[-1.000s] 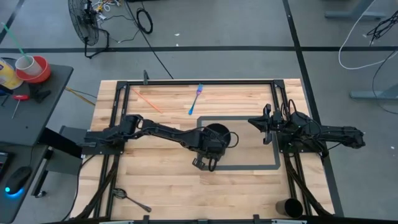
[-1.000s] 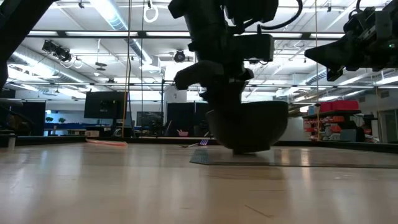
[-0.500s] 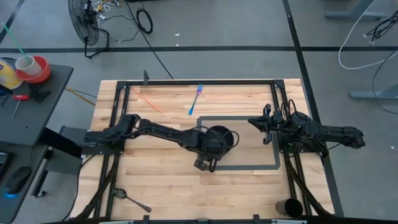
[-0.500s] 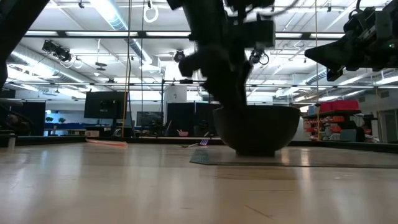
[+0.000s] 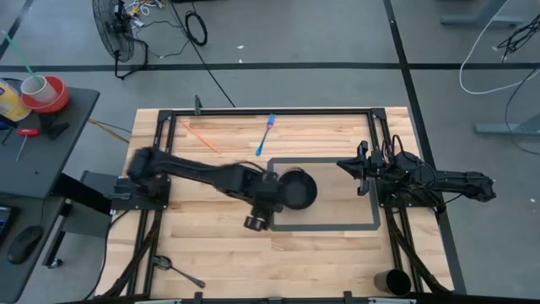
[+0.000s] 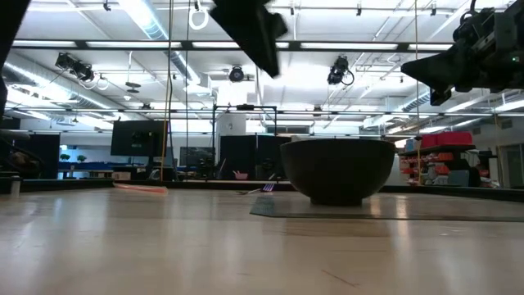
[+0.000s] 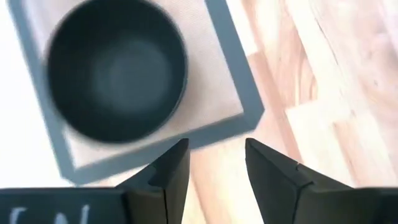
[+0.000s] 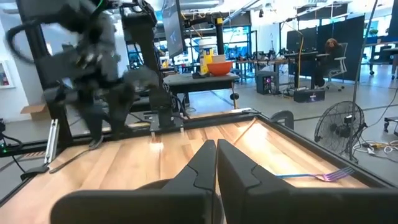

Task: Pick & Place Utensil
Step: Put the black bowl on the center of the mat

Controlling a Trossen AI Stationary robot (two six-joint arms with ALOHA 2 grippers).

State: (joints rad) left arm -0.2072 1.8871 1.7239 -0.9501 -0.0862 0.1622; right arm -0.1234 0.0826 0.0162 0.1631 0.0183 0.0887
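Observation:
A dark bowl [image 5: 296,189] stands upright on a grey-edged mat [image 5: 363,226] at mid-table; it also shows in the low view [image 6: 338,168] and the left wrist view [image 7: 115,68]. A blue fork with a purple head [image 5: 265,135] lies flat on the wood near the far edge, and shows in the right wrist view [image 8: 323,176]. My left gripper [image 5: 256,220] is open and empty, raised above the table beside the mat's near left corner [image 7: 214,168]. My right gripper [image 5: 358,169] hovers shut at the table's right [image 8: 216,163].
An orange stick [image 5: 199,135] lies at the far left of the table. A metal utensil [image 5: 179,270] lies at the near left corner and a black cup [image 5: 393,280] stands at the near right. Bare wood lies along the near side.
My left gripper has risen away from the bowl and gone toward the table's left edge. The bowl, which the gripper covered in the low view a second ago, now stands alone on the mat, a little farther to the right.

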